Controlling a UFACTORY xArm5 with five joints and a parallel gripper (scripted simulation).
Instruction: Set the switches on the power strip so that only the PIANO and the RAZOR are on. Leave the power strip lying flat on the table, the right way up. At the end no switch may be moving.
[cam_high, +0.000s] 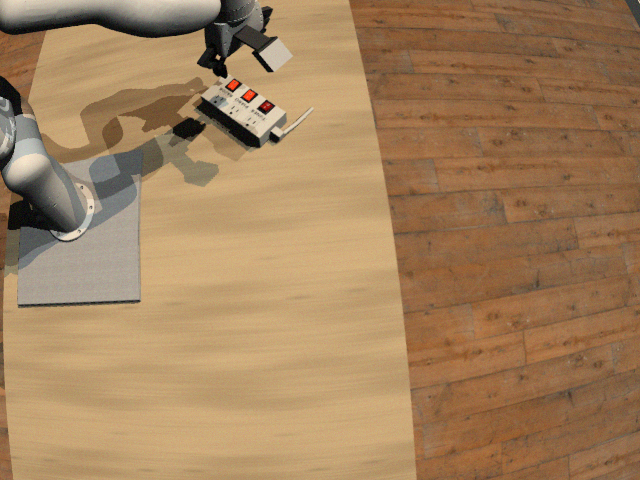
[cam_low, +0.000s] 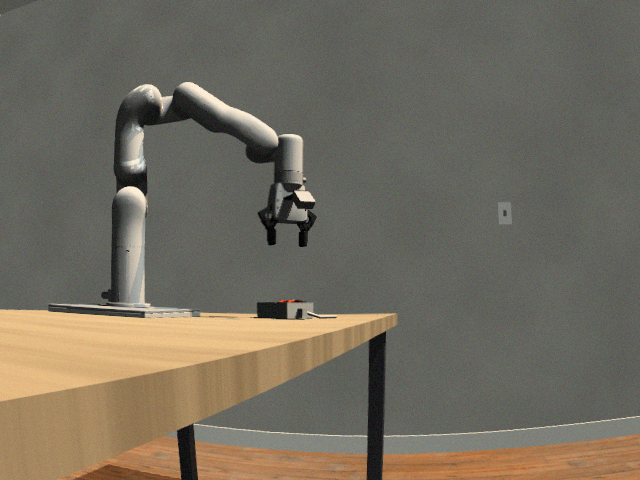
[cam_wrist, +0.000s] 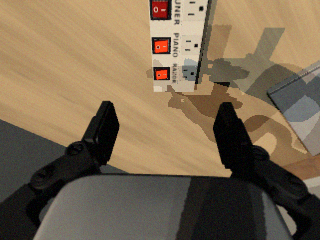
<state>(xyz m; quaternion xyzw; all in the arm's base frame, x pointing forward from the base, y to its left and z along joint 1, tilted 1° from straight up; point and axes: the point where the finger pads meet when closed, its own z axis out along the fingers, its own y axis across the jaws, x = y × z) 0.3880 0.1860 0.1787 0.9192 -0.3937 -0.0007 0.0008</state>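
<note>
I see the power strip (cam_high: 244, 110) lying flat on the counter (cam_high: 248, 310), upper left of the top view, long axis running diagonally down-right. My gripper (cam_low: 286, 238) hangs well above its upper-left end, jaws wide and empty. In the wrist view the strip (cam_wrist: 176, 45) lies ahead, top centre.

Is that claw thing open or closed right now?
Open. The gripper has its two black fingers spread wide, nothing between them, high above the power strip.
</note>
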